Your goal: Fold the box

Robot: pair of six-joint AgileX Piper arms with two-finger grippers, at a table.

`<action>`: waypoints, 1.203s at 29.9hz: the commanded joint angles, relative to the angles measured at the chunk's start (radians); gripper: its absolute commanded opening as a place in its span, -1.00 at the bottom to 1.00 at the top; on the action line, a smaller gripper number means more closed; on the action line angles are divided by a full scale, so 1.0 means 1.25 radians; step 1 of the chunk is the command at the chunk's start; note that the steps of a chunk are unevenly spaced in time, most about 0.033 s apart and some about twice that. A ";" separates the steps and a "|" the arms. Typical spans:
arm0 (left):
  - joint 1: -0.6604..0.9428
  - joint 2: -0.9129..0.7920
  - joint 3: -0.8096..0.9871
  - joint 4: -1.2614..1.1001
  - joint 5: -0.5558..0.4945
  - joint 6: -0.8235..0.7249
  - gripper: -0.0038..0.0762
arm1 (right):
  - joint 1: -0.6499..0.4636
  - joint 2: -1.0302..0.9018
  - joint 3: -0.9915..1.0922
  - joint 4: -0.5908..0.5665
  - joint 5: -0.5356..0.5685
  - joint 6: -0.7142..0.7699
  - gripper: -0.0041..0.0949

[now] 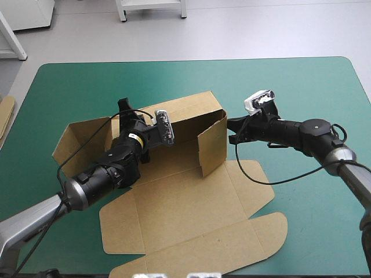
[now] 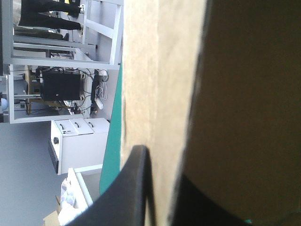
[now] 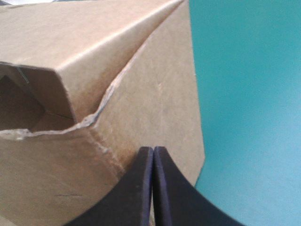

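Two walls of the box [image 1: 191, 113] are up, mid table [image 1: 301, 92], w/ its flat lid toward the near edge. The L gripper [image 1: 123, 110] pinches the back wall, and the R gripper [image 3: 153, 155] is pressed tight together, tip at the side wall. If R slips, that wall may flop down & the rough corner fold could rip. The long side runs left-right, right end a bit farther, open top up.

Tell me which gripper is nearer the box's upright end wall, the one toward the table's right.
Right. The right gripper, shut, has its tips at that end wall's outer face; the left gripper clamps the back wall toward the other end.
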 commanded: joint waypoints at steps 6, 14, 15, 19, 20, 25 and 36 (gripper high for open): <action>0.000 0.012 0.018 -0.159 0.045 -0.036 -0.92 | 0.001 -0.107 0.090 0.039 -0.056 -0.058 -0.91; 0.000 0.012 0.018 -0.159 0.043 -0.056 -0.92 | 0.001 -0.107 0.103 0.067 -0.083 -0.160 -0.91; 0.000 0.012 0.018 -0.159 0.043 -0.056 -0.92 | 0.001 -0.107 0.103 0.067 -0.084 -0.158 -0.91; 0.000 0.012 0.018 -0.159 0.045 -0.056 -0.93 | 0.001 -0.120 0.103 0.067 0.006 -0.088 -0.91; 0.000 0.012 0.018 -0.159 0.046 -0.056 -0.93 | 0.001 -0.130 0.101 0.069 0.026 -0.055 -0.91; 0.000 0.012 0.018 -0.159 0.056 -0.056 -0.92 | 0.001 -0.208 0.049 -0.027 -0.007 0.188 -0.91; 0.000 0.012 0.018 -0.159 0.048 -0.056 -0.93 | 0.001 -0.137 -0.362 -0.697 0.166 0.826 -0.91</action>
